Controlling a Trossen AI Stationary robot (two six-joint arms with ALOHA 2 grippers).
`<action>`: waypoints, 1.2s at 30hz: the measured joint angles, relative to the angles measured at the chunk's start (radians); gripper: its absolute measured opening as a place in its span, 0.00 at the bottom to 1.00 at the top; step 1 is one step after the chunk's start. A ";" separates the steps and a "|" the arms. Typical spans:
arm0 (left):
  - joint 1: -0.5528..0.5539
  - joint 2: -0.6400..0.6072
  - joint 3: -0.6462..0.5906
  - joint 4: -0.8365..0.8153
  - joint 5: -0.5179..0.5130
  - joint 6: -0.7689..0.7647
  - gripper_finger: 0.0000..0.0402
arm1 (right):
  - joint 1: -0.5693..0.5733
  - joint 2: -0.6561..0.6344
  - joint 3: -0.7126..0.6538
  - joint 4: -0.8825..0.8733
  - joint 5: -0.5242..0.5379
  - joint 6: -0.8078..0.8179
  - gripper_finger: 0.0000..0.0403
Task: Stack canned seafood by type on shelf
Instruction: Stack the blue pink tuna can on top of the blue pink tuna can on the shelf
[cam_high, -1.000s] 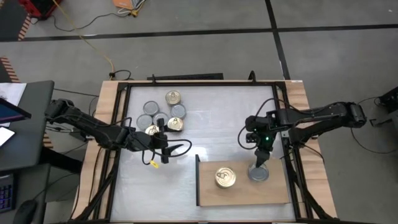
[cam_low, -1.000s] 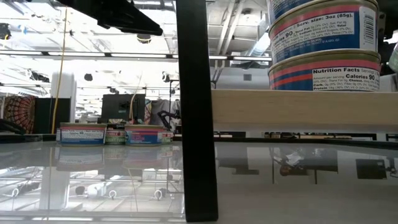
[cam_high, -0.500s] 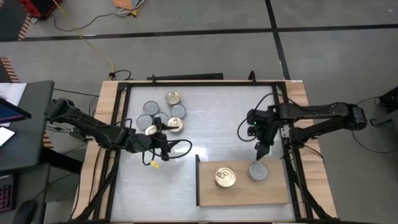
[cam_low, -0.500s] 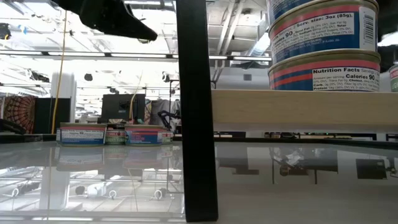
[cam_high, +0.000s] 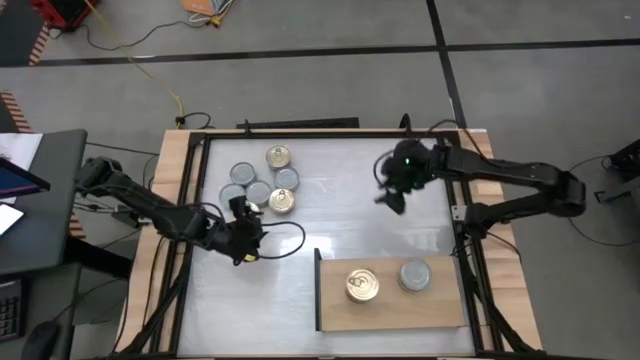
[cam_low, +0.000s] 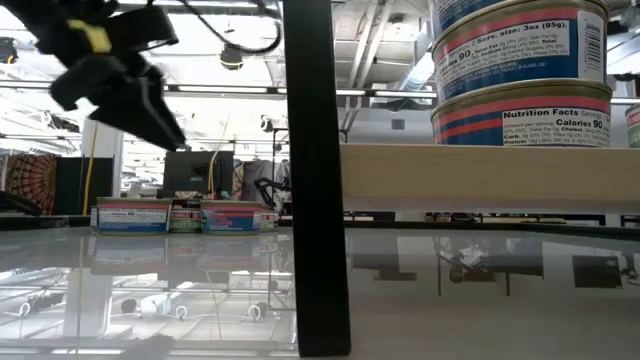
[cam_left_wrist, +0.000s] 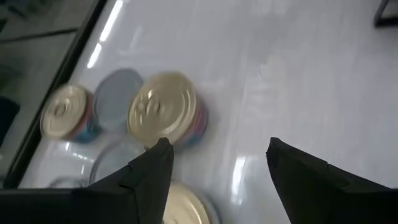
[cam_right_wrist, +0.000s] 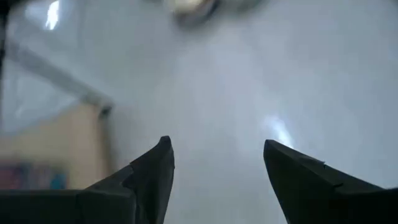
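Observation:
Several loose tins (cam_high: 260, 182), some gold-lidded and some silver-lidded, sit on their bases in a cluster at the table's far left. The wooden shelf (cam_high: 385, 310) lies at the near right and carries a gold-lidded stack (cam_high: 362, 285) and a silver-lidded stack (cam_high: 415, 274). The low view shows one stack up close (cam_low: 520, 60). My left gripper (cam_high: 248, 222) is open and empty at the cluster's near edge, with a gold tin (cam_left_wrist: 165, 112) just ahead of its fingers (cam_left_wrist: 155, 168). My right gripper (cam_high: 388, 197) is open and empty above the bare table, far from the shelf.
The shelf has an upright dark edge (cam_high: 318, 290) on its left side, which shows as a black post in the low view (cam_low: 315, 180). Wooden side rails (cam_high: 172, 200) and dark frame bars run along the table's edges. Bare white table (cam_high: 340, 215) lies between the cluster and the shelf.
My right gripper has left the silver-lidded stack on the shelf and gone toward the table's far edge and left. My left gripper has come down and shifted a little left toward the cluster of tins. No tin has moved.

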 joint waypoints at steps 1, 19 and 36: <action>-0.008 -0.001 0.000 -0.026 0.001 -0.024 0.60 | -0.019 0.007 0.000 0.053 0.010 -0.007 0.67; -0.010 0.139 -0.019 -0.276 0.072 -0.150 0.53 | 0.123 0.152 0.000 0.767 0.012 -0.094 0.67; -0.011 0.440 -0.015 -0.287 -0.003 -0.112 0.43 | 0.140 0.200 -0.002 0.797 0.012 -0.070 0.67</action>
